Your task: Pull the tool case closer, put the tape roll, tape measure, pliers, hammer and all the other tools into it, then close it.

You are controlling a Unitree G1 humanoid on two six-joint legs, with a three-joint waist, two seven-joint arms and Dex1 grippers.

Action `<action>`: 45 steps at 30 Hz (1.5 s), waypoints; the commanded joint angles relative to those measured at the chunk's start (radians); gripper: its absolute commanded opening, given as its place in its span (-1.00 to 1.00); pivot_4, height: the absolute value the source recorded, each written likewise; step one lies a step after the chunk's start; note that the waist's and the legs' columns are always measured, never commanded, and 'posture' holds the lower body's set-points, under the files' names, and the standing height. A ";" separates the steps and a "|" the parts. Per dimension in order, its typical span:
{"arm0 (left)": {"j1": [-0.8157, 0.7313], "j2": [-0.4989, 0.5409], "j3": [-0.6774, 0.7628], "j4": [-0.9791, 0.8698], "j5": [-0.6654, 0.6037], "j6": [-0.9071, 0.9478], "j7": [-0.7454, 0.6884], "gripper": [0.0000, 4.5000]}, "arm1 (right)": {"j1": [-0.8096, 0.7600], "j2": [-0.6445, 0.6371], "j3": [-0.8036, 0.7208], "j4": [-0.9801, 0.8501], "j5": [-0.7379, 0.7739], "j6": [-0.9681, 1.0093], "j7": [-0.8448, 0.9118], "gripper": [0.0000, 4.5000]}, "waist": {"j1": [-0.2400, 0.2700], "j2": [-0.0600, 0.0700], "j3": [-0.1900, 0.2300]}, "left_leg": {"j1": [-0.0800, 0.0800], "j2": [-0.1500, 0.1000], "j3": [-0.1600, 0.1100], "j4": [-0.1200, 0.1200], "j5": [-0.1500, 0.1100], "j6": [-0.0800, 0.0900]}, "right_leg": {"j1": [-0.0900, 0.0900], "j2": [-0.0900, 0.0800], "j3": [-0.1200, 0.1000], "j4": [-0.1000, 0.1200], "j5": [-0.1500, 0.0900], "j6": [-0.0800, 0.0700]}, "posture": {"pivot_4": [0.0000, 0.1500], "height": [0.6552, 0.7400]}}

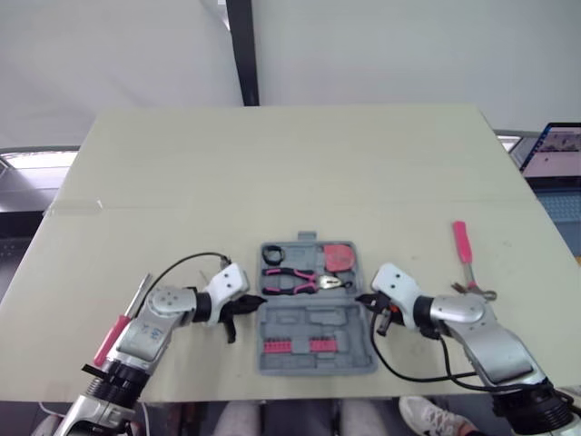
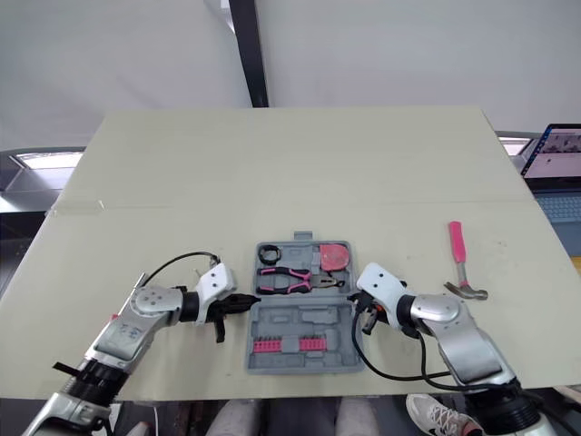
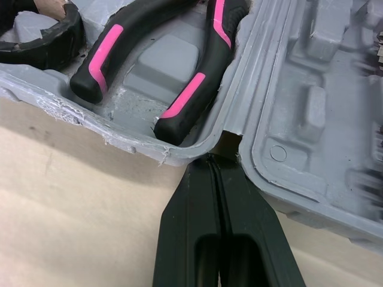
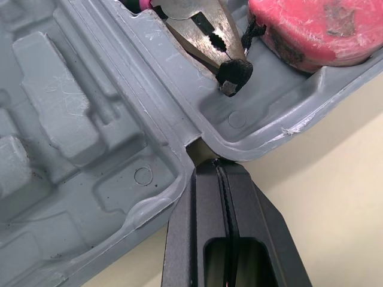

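So, tool case (image 1: 318, 318): lying open and flat on the table (image 1: 272, 173), near the front edge and right between the two arms. Both grey halves face up, with the hinge line running side to side across the middle.

Far half of the case: the black tape roll (image 1: 274, 252) sits in the left corner and the pinkish-red tape measure (image 1: 340, 257) in the right corner. The pliers (image 1: 292, 282) lie across in front of them, pink-and-black handles to the left and nose to the right.

Near half of the case: mostly bare moulded slots, plus a row of pink bits (image 1: 295, 345) along the front.

Hammer: out on the table to the right of the case and well apart from it. Its pink handle (image 1: 465, 250) points away and the head is nearer the robot.

Screwdriver (image 1: 111, 338): red handle, lying on the table at the far left beside the left arm, nowhere near the case.

Left gripper (image 3: 216, 161): fingers (image 3: 191, 215) pressed flat together with nothing between them. The tip sits right at the hinge notch on the case's left edge.

Right gripper (image 4: 220, 164): same deal, fingers (image 4: 251, 221) squeezed together and empty. The tip is at the hinge notch on the right edge, just below the plier nose.

Background: a laptop (image 1: 556, 150) peeks in past the table's right side.
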 commanded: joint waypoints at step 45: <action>0.654 -0.080 0.680 -0.773 -0.407 0.310 0.241 -0.17 | 0.342 -0.227 -0.448 -0.222 0.397 0.071 0.164 -0.17 | 0.019 -0.001 0.001 | -0.002 0.000 0.002 -0.009 0.000 0.001 | -0.001 -0.001 0.000 -0.008 0.000 0.000 | 1.00 1.00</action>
